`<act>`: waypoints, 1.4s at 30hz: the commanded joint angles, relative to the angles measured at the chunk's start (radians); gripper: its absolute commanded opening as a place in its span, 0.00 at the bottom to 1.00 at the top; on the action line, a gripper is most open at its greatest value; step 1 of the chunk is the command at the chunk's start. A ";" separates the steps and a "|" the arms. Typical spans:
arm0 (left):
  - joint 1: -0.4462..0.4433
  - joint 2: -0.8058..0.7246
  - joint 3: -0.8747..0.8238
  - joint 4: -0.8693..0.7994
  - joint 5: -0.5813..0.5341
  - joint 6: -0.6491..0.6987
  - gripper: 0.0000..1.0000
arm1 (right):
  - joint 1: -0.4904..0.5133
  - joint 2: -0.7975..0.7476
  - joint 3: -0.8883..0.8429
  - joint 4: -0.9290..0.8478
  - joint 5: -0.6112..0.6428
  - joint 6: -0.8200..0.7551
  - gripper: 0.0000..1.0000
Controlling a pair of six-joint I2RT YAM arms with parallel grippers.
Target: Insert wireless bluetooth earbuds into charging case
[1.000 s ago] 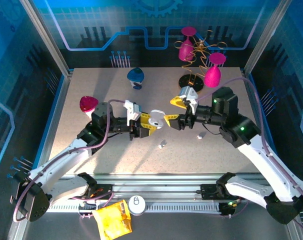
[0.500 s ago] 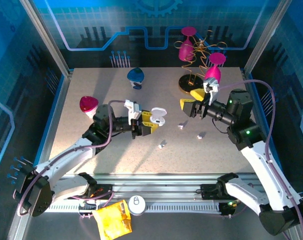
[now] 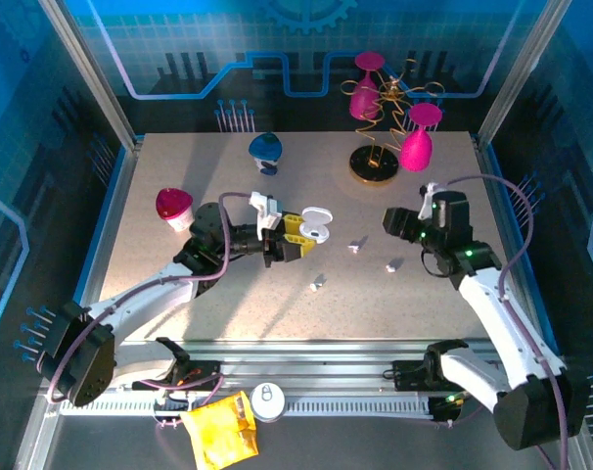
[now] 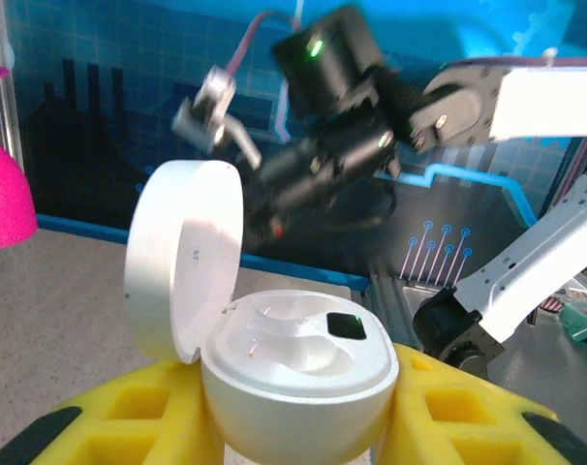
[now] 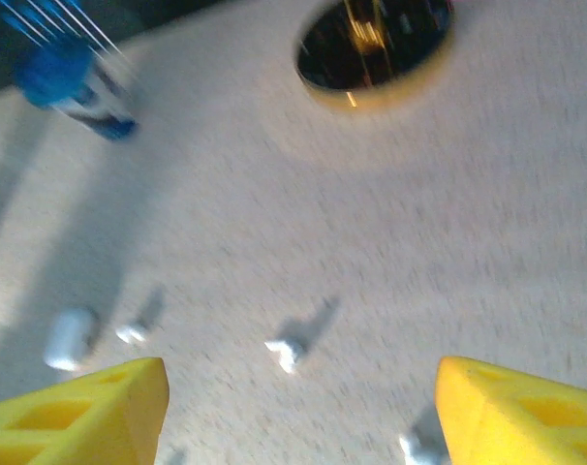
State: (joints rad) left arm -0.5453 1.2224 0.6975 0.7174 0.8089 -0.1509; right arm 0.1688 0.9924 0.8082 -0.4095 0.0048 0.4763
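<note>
My left gripper (image 3: 295, 238) is shut on the charging case (image 3: 312, 228), left of the table's centre. In the left wrist view the white case (image 4: 295, 383) sits between the yellow fingers (image 4: 134, 421) with its lid (image 4: 182, 257) swung open to the left; both earbud wells look empty. Three earbuds lie on the table, one (image 3: 355, 245) nearest the case, one (image 3: 390, 264) to its right and one (image 3: 318, 284) nearer the front. My right gripper (image 3: 392, 221) hangs open above them. In the blurred right wrist view an earbud (image 5: 286, 351) lies between the spread fingers (image 5: 80, 412).
A wire stand on a black base (image 3: 375, 164) with magenta ornaments (image 3: 415, 149) stands at the back right. A blue object (image 3: 266, 150) sits at the back, a magenta one (image 3: 173, 204) at the left. A yellow bag (image 3: 220, 439) lies below the front rail.
My right gripper has drawn back from the case to the right and tipped down toward the table. The left gripper has shifted slightly right with the case, whose lid now stands open.
</note>
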 commanded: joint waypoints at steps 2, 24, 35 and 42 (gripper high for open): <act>0.003 0.013 -0.014 0.173 0.059 -0.044 0.38 | -0.008 0.005 -0.091 0.016 0.023 0.098 0.72; 0.038 0.171 -0.047 0.554 0.135 -0.218 0.36 | -0.022 0.185 -0.352 0.317 -0.067 0.499 0.51; 0.041 0.170 -0.027 0.485 0.144 -0.181 0.36 | -0.038 0.323 -0.312 0.406 -0.103 0.479 0.48; 0.042 0.172 -0.029 0.473 0.145 -0.180 0.36 | -0.050 0.345 -0.300 0.410 -0.123 0.420 0.36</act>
State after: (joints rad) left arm -0.5102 1.4002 0.6636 1.1805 0.9260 -0.3573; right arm 0.1394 1.3224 0.4862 -0.0189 -0.0963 0.9268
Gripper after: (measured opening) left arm 0.366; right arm 0.373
